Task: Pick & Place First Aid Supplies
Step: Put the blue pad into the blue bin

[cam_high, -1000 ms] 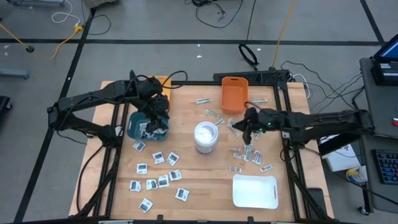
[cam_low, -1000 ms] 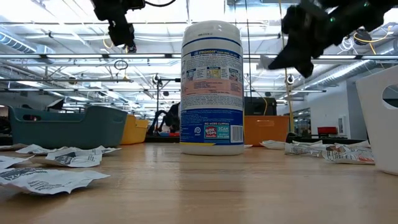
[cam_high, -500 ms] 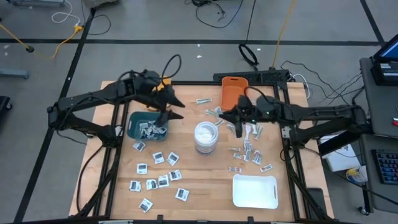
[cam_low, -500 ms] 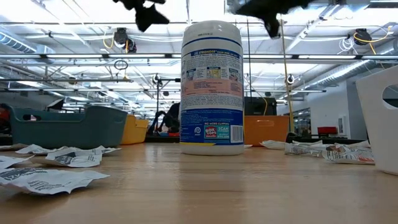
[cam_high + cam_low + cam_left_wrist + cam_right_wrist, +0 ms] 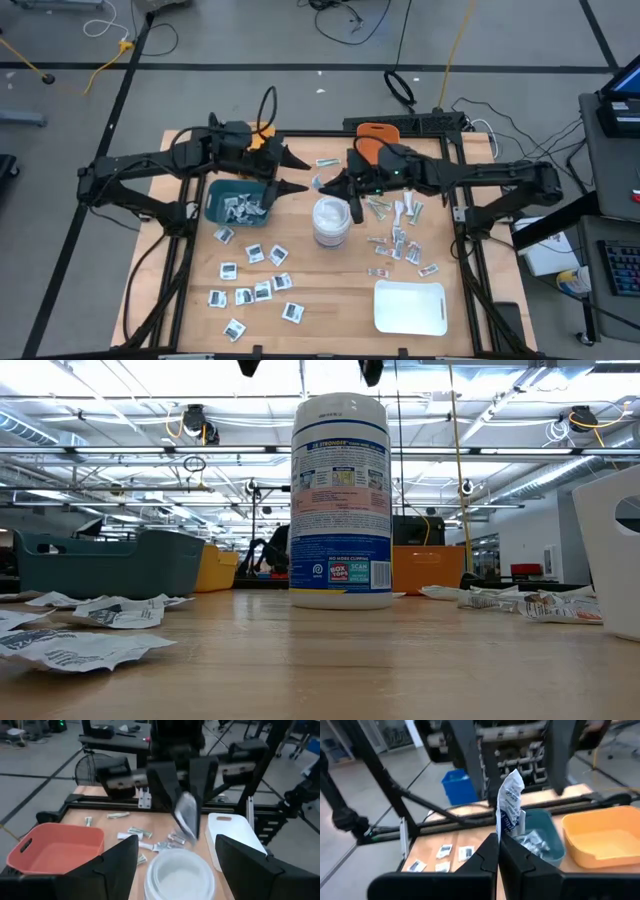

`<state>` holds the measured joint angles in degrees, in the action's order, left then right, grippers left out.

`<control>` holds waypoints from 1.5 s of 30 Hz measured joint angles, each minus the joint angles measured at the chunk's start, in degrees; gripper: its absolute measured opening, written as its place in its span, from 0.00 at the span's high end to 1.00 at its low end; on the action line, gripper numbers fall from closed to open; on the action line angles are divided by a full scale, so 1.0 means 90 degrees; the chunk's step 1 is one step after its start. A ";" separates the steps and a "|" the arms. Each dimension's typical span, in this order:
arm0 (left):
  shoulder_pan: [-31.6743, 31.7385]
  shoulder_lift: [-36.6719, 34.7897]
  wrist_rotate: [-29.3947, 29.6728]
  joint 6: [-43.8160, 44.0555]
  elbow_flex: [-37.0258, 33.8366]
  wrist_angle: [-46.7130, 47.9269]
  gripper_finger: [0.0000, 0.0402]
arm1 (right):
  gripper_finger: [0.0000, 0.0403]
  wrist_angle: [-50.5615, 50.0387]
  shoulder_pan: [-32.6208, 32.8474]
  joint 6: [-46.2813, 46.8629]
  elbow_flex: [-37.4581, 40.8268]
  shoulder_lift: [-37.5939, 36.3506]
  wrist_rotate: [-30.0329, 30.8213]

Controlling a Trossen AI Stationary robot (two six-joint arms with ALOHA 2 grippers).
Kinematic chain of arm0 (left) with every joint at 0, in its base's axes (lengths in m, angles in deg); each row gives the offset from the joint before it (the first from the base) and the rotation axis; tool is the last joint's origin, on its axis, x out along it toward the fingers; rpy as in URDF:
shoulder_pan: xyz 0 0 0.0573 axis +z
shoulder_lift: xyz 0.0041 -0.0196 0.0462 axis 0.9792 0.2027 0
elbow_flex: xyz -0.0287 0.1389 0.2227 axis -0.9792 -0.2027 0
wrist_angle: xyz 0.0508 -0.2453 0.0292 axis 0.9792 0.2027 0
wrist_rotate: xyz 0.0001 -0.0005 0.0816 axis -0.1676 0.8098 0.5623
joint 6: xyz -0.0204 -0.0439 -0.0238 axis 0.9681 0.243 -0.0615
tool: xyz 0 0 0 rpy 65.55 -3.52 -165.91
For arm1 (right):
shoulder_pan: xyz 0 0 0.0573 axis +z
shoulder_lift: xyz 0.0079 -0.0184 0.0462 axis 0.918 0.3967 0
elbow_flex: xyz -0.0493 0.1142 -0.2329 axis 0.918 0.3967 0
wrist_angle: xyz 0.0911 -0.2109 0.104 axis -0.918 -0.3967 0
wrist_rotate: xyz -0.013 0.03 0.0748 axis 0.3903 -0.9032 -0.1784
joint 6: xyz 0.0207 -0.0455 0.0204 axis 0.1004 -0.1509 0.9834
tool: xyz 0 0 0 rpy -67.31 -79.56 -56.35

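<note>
Midair, the right end effector (image 5: 497, 851) is pinching a white packet (image 5: 510, 802) upright, facing the left end effector (image 5: 296, 172), whose fingers are standing apart just beyond, above the tabletop (image 5: 330, 290).

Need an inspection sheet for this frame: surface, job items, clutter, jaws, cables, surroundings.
Surface: wooden table, bare in patches.
Job's things: packets scattered front-left; more in the teal bin; silvery wrappers to the right.
Clutter: wipes canister upright mid-table; orange bin, yellow bin, white tray.
Grippers: left gripper jaws open, empty, above the teal bin's edge; right gripper jaws shut on one packet, beside the canister.
Cables: loose on the floor.
Surroundings: lab hall; nobody seen.
</note>
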<state>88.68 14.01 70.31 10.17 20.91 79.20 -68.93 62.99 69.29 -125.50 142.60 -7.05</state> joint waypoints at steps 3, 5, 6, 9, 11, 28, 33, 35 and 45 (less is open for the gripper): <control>-0.0053 0.0045 0.0081 0.0066 -0.0007 0.0061 0.33 | 1.00 0.0058 0.0000 0.0001 -0.0035 0.0123 -0.0010; -0.0093 0.0040 0.0065 0.0169 -0.0007 0.0052 0.33 | 1.00 0.0109 0.0000 0.0007 -0.0032 0.0126 -0.0020; -0.0115 0.0033 0.0064 0.0170 -0.0007 0.0049 0.33 | 1.00 0.0155 0.0000 0.0007 -0.0032 0.0123 -0.0019; -0.0169 0.0056 0.0058 0.0145 -0.0007 0.0042 0.37 | 1.00 0.0161 0.0000 0.0010 -0.0032 0.0112 -0.0022; -0.0170 0.0067 -0.0002 0.0162 -0.0007 0.0030 0.42 | 1.00 0.0139 0.0000 0.0012 -0.0032 0.0121 -0.0022; -0.0168 0.0244 -0.0287 0.0689 0.0002 -0.0031 0.98 | 1.00 0.0183 0.0106 0.0007 -0.0020 0.0147 -0.0039; -0.0167 0.0241 -0.0299 0.0788 0.0000 0.0045 0.99 | 0.99 0.0188 0.0124 -0.0198 -0.0020 0.0192 -0.0025; -0.0150 0.0196 -0.0291 0.0871 0.0000 0.0144 0.99 | 0.96 0.0052 0.0124 -0.0305 -0.0027 0.0184 -0.0019; 0.0215 0.0005 -0.0219 0.0705 0.0000 0.2330 1.00 | 0.50 -0.1088 -0.0010 -0.1570 -0.0020 -0.0569 0.0018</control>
<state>90.62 14.06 68.34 16.51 20.91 100.18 -78.72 62.90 55.16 -125.68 137.48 -6.89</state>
